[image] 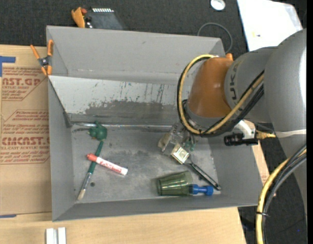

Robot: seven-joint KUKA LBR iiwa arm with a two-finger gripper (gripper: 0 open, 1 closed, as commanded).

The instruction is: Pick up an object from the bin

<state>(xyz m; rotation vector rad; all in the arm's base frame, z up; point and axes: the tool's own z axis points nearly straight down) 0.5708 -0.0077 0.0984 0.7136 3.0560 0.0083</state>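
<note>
The end effector point(175, 142) hangs low, right of centre in the bin point(121, 50), over the pale metal ferrule of a black-handled paintbrush; spread or pinching, I cannot tell. The flat ferrule may slip, or the black handle joined to it may snag.

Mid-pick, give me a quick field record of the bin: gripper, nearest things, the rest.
gripper: low in the grey bin, right of middle, near the back wall
grip: cannot tell
nearest: dark green cup lying on its side; black-handled paintbrush; blue-capped piece right of the cup
left side: green-handled brush; red and white marker beside its handle
</note>
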